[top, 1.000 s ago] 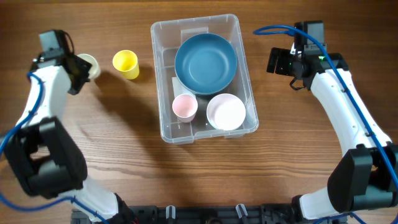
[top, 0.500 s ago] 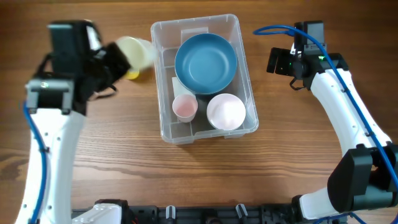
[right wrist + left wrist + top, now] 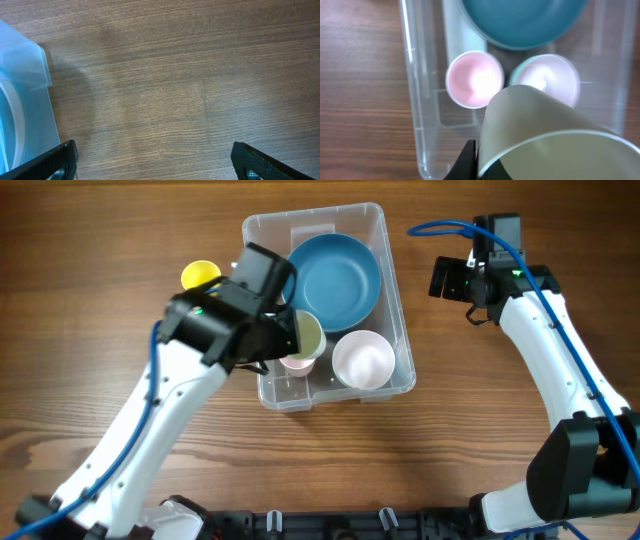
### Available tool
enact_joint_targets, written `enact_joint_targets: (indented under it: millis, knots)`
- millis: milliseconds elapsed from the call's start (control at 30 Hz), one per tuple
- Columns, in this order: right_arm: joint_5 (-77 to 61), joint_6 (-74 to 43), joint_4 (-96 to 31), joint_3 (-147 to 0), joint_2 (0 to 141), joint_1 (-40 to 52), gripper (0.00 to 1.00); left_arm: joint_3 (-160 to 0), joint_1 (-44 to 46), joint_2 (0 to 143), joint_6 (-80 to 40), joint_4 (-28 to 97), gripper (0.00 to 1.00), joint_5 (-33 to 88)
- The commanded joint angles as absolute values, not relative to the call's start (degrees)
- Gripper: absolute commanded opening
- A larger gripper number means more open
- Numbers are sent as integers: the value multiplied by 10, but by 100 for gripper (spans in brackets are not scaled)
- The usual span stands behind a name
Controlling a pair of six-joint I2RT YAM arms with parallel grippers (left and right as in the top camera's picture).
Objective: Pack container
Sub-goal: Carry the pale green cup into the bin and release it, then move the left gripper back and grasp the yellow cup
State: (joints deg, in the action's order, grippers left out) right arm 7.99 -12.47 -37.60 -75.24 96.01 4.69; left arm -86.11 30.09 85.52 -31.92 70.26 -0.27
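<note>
Mid-pack, placing step. The container (image 3: 340, 395) sits mid-desk (image 3: 480, 440) toward the far edge, already holding a blue bowl (image 3: 335, 275) in its far half, a pink cup (image 3: 297, 360) at the near left and a white bowl (image 3: 363, 360) at the near right. The left pincer (image 3: 283, 340) is clenched on a cream cup (image 3: 308, 335), roughly upright and hanging over the container's left side, right above the pink cup. The left wrist view agrees: the cream cup (image 3: 545, 135) fills the foreground, with the pink cup (image 3: 473, 79) just beyond it inside the left wall (image 3: 410, 75). I can't tell whether the two cups touch. The right pincer (image 3: 155, 162) is spread wide and holds nothing, parked over bare desk just beside the container's far right corner. A bright yellow cup (image 3: 198, 275) is on the desk left of the container, half hidden by the arm, so it looks to be the next item. Next move, I'd say: either nest the cream cup into the pink one or find the gap along the left wall, go down slowly, and let go only once it's seated. Floor space is tight, so nesting looks like the better bet.
</note>
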Motion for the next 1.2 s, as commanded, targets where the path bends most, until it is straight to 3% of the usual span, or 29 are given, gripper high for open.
enact_joint_targets:
  millis: [0,333,433,533,600,667,867,967,1067,1167]
  knots:
    - [92,-121,-375,-750,964,45,100,-864,305,886,-342,714,4,-53]
    - [92,-121,-375,-750,964,45,100,-863,305,951,-352,702,5,-61]
    - [92,-120,-375,-750,964,45,100,-863,305,961,-352,703,28,-61]
    - [92,-120,-375,-750,964,45,100,-864,301,961,-352,698,37,-65]
    - [92,-120,-375,-750,964,45,100,-864,292,959,-352,690,49,-79]
    - [92,-120,-375,-750,964,45,100,-865,278,953,-352,684,53,-86]
    - [92,-121,-375,-750,964,45,100,-871,203,923,-351,655,53,-112]
    - [92,-121,-375,-750,964,45,100,-871,144,919,-350,627,61,-113]
    - [92,-120,-375,-750,964,45,100,-870,88,921,-352,597,80,-83]
    - [92,-120,-375,-750,964,45,100,-870,36,929,-352,563,78,-37]
